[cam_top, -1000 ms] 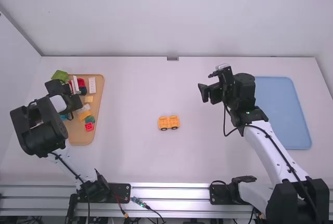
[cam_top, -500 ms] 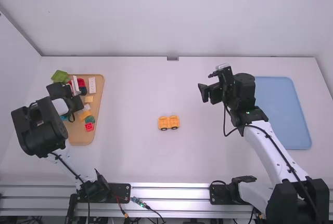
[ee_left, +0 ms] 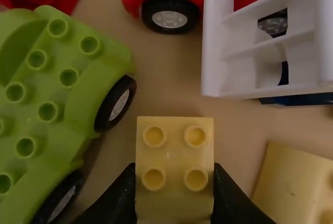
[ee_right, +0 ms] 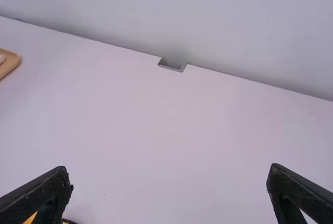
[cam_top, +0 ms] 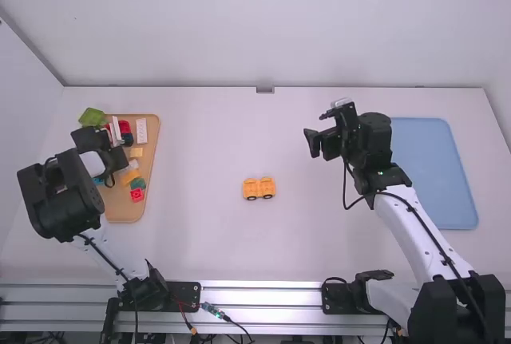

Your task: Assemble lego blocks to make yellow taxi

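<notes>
"Over the tan tray [cam_top: 121,213], what worries you?"

"My left claw [ee_left: 174,174] pinches a pale-yellow four-stud brick [ee_left: 175,153]; a crooked lift could clip the green car body [ee_left: 57,94]."

"And the yellow wheeled base [cam_top: 259,187], mid-counter [cam_top: 200,240]?"

"Pressed, it may roll, unless my spread right claw [ee_right: 170,180] braces it."

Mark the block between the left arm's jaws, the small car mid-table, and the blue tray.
Yellow block [ee_left: 175,155]: left wrist view, top face between the studs.
Orange car [cam_top: 259,188]: high view, middle of its body.
Blue tray [cam_top: 435,172]: high view, bare floor.
</notes>
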`<state>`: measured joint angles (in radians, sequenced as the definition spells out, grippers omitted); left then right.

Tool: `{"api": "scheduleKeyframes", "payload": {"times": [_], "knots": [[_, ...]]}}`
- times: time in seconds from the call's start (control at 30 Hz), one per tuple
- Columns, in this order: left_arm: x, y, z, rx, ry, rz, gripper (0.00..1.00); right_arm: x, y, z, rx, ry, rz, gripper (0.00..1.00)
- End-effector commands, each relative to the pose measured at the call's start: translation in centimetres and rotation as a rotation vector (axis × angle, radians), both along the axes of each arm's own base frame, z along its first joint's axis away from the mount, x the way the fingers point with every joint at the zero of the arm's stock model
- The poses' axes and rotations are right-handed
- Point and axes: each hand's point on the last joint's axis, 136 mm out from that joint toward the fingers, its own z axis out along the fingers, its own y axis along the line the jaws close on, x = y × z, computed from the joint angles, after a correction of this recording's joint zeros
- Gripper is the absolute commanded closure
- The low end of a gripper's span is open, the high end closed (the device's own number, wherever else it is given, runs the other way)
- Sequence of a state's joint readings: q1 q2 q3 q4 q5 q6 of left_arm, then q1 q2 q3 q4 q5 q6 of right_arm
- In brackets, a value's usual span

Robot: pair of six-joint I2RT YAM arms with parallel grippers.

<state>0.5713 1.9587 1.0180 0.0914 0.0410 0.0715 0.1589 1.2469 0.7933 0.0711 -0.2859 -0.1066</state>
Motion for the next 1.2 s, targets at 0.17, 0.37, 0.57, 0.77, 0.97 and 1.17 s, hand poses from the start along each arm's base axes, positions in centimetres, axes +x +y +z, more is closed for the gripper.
{"api": "scheduleKeyframes", "payload": {"times": [0.17, 0.37, 0.57, 0.77, 0.97, 1.17], "knots": [[0.4, -0.1, 1.9, -0.02, 0.006, 0.019, 0.98, -0.3, 0.0, 0.5, 0.001, -0.019, 0.006, 0.01], [1.2, -0.5, 6.2, -0.005, -0.019, 0.002, 0.98, -0.3, 0.0, 0.5, -0.001, -0.02, 0.007, 0.01], [2.1, -4.6, 9.1, 0.021, -0.027, -0.221, 0.98, -0.3, -0.2, 0.4, -0.044, -0.038, 0.023, 0.01], [2.9, -13.7, 10.2, 0.081, 0.015, -0.632, 0.98, 0.1, -1.7, -1.2, -0.077, -0.006, 0.03, 0.01], [1.8, -24.2, 9.1, 0.163, 0.096, -1.056, 0.98, -0.5, 0.3, -5.8, -0.069, 0.05, 0.301, 0.01], [-0.6, -32.0, 8.7, 0.184, 0.098, -1.425, 0.98, -1.5, 2.4, -10.3, -0.112, 0.036, 0.543, 0.01]]}}
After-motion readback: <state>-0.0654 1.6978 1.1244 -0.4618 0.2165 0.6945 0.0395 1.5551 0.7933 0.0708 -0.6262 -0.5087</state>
